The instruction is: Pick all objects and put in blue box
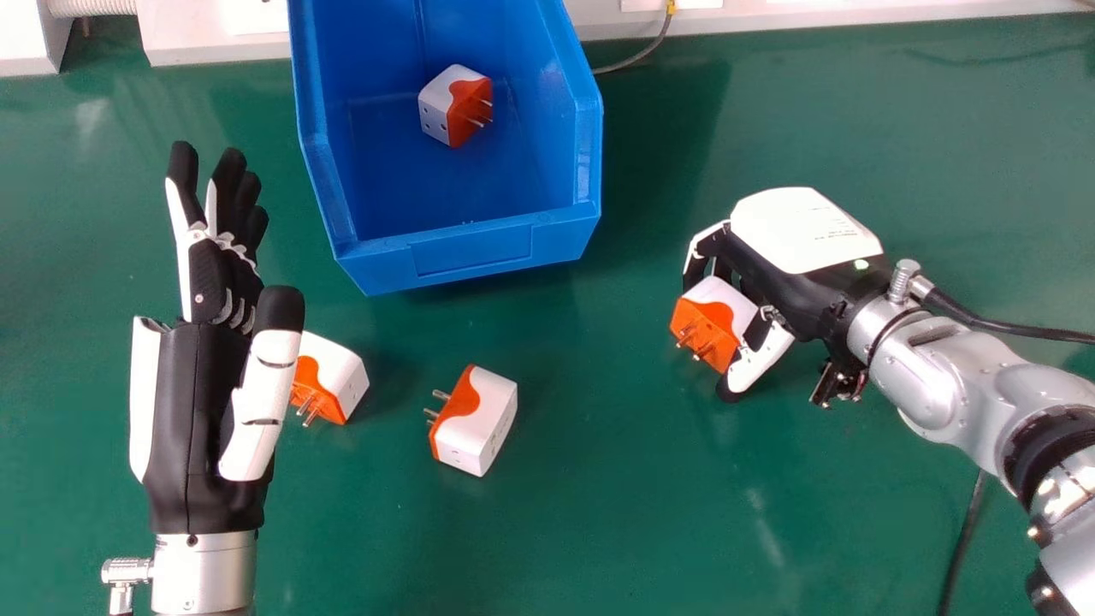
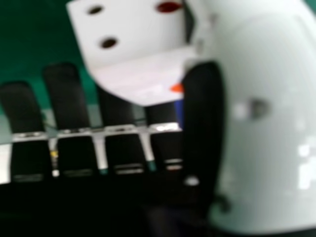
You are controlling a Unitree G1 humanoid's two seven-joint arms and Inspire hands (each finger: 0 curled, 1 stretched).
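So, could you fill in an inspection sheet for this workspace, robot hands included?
Surface: green tabletop.
Job's things: blue box with one plug adapter inside; two more on the tabletop, one partly behind the left thumb, one in front of the box.
Clutter: nothing seen.
Left robot hand: open, fingers straight.
Right robot hand: curled round a fourth adapter, prongs exposed.
Cables: one behind the box's right side, one at the right wrist, one lower right.
Surroundings: pale ledge and ribbed hose along the far edge.

The green table [image 1: 616,513] bears a blue box [image 1: 470,252] and two adapters [image 1: 344,372] [image 1: 479,426].
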